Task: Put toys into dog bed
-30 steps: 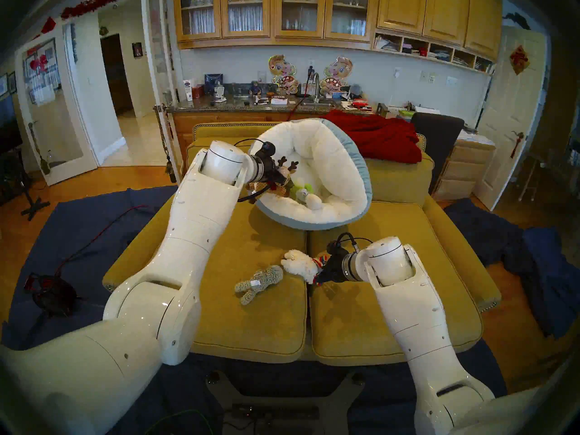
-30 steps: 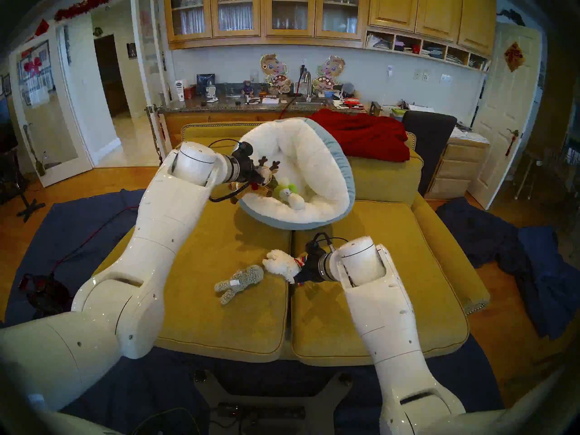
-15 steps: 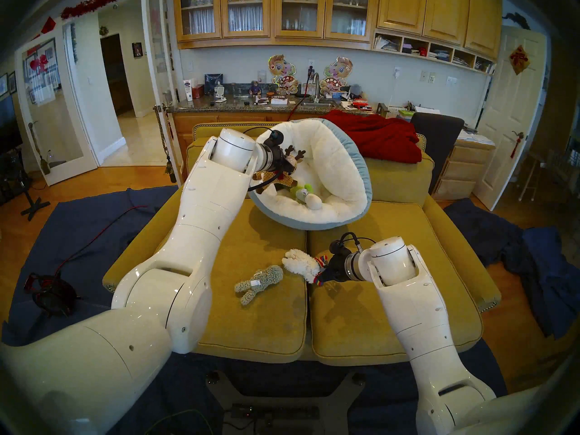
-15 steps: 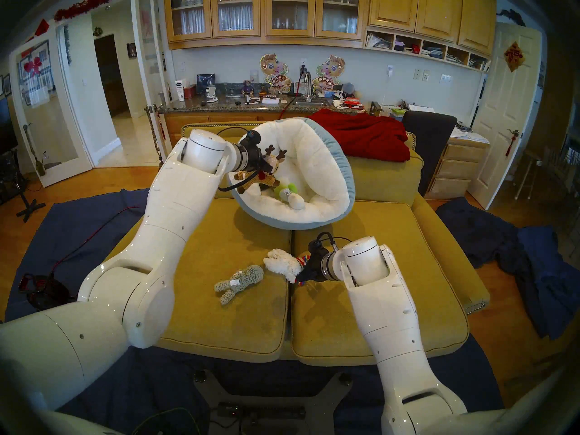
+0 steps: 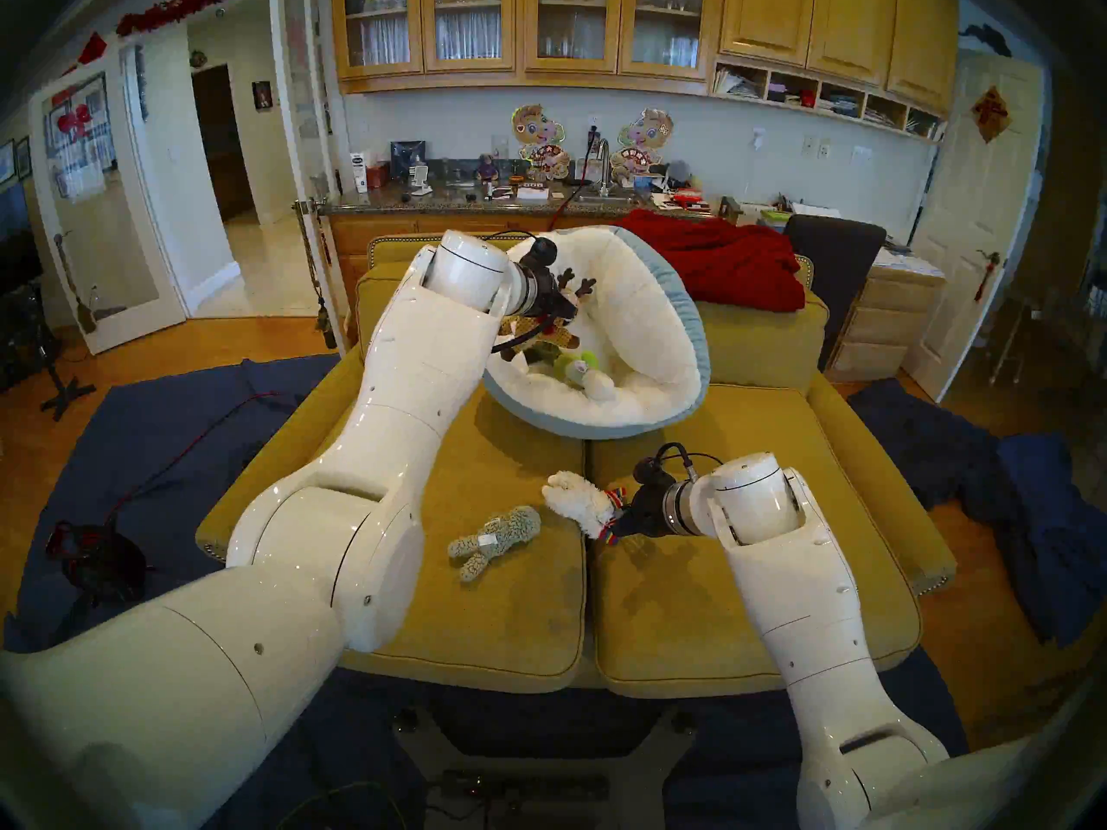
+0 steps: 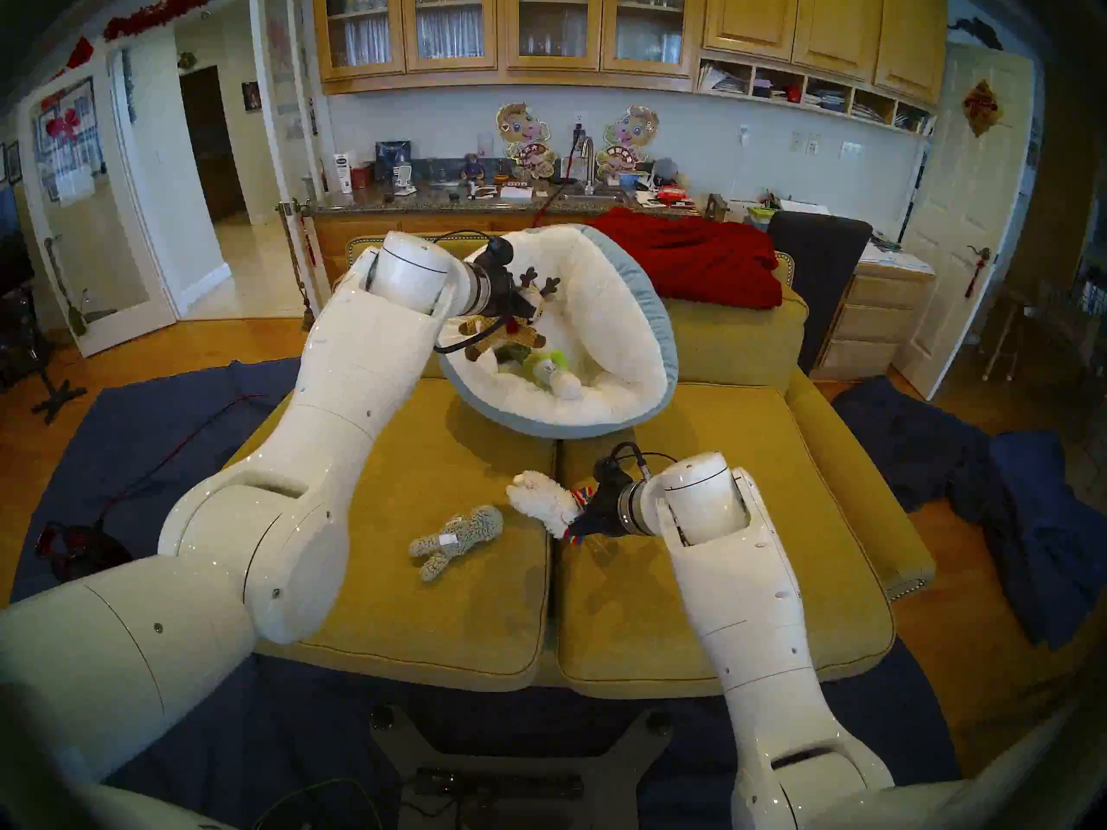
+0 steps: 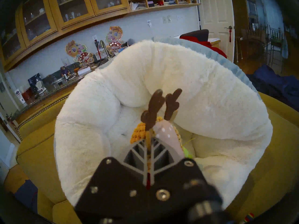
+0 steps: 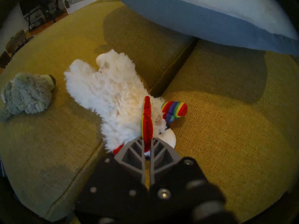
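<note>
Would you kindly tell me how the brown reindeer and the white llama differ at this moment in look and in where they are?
The reindeer is brown with dark antlers; the llama is fluffy white with a rainbow collar. The reindeer hangs in the air over the dog bed, held by the left claw; the llama lies on the yellow sofa cushions, outside the bed, with the right claw shut on its collar. Both are small plush toys, each gripped by a shut claw.

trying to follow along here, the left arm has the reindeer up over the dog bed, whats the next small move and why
Probably open the left gripper and let the reindeer drop. It is shut on the toy, which hangs over the dog bed, inside its near rim, above the green toys already lying there. The right gripper, shut on the llama, can follow afterwards.
</note>
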Tool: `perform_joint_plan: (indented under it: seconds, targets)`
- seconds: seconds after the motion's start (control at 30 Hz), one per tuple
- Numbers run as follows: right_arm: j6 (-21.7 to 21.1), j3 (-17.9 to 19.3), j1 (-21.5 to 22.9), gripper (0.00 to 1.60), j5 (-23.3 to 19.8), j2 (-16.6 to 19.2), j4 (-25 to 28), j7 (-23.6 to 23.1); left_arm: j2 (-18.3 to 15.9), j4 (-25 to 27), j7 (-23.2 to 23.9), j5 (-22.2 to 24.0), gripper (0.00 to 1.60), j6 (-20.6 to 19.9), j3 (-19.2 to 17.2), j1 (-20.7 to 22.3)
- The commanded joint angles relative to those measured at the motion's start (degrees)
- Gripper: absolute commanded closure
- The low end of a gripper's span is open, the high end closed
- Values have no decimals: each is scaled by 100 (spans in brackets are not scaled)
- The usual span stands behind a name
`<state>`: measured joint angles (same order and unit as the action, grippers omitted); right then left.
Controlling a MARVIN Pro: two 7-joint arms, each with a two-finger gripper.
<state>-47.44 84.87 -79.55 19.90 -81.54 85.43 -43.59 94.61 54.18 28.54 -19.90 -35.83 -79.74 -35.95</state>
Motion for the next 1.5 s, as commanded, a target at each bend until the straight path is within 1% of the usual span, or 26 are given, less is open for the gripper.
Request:
perform_joint_plan:
  seconds: [0.0, 0.27, 0.3, 0.33, 0.37, 0.4, 0.6, 0.73, 0.77, 0.8, 0.83, 0.87, 0.97, 1.03, 1.07, 1.1, 1.2, 1.23, 1.27, 1.33, 1.4, 1.47]
  targets:
    - [9, 89, 88, 160, -5, 60, 61, 21, 156, -211, -80, 2, 160, 96, -18, 624]
    - [30, 112, 74, 160, -64, 63, 59, 16, 224, -681, -185, -29, 160, 136, -35, 823]
    - [33, 113, 73, 160, -71, 62, 62, 14, 235, -709, -207, -31, 143, 153, -43, 803]
    - [35, 115, 72, 160, -78, 62, 64, 14, 243, -783, -214, -32, 97, 150, -44, 866]
    - [39, 118, 70, 160, -86, 63, 66, 13, 255, -838, -233, -31, 81, 158, -53, 895]
    - [41, 120, 68, 160, -92, 63, 69, 13, 264, -889, -247, -31, 0, 165, -60, 923]
    - [55, 135, 64, 160, -125, 70, 94, 10, 305, -1112, -308, -11, 0, 212, -115, 1108]
    - [70, 152, 63, 160, -150, 82, 128, 6, 339, -1163, -375, 25, 0, 290, -188, 1146]
    - [74, 158, 62, 160, -158, 86, 141, 6, 350, -1288, -369, 41, 0, 278, -199, 1317]
    - [77, 161, 61, 160, -163, 88, 152, 5, 362, -1125, -411, 43, 0, 359, -225, 1103]
    - [83, 163, 59, 160, -169, 91, 169, 2, 376, -1252, -405, 53, 0, 338, -227, 1267]
    - [88, 165, 56, 160, -177, 93, 187, 0, 393, -1299, -418, 66, 0, 360, -244, 1320]
    - [103, 170, 38, 160, -194, 102, 251, -9, 455, -1264, -435, 130, 0, 444, -310, 1324]
    - [109, 175, 15, 160, -204, 112, 309, -14, 494, -1332, -421, 178, 0, 471, -349, 1446]
    - [111, 179, 1, 160, -208, 119, 339, -16, 513, -1264, -434, 200, 0, 522, -381, 1390]
    - [112, 182, -16, 160, -211, 126, 372, -18, 531, -1350, -415, 222, 0, 521, -392, 1493]
    - [108, 194, -86, 160, -222, 149, 495, -27, 567, -1382, -373, 287, 0, 623, -437, 1524]
    - [104, 199, -119, 160, -225, 158, 553, -32, 568, -1467, -349, 307, 0, 658, -439, 1594]
    - [99, 203, -150, 160, -228, 166, 608, -35, 570, -1407, -337, 329, 0, 715, -461, 1530]
    - [88, 213, -215, 160, -230, 181, 719, -39, 548, -1578, -251, 374, 0, 785, -464, 1646]
    - [69, 216, -276, 160, -230, 192, 862, -44, 505, -1537, -133, 422, 0, 864, -491, 1591]
    - [54, 216, -311, 160, -226, 200, 974, -43, 448, -1380, 9, 461, 0, 875, -506, 1485]
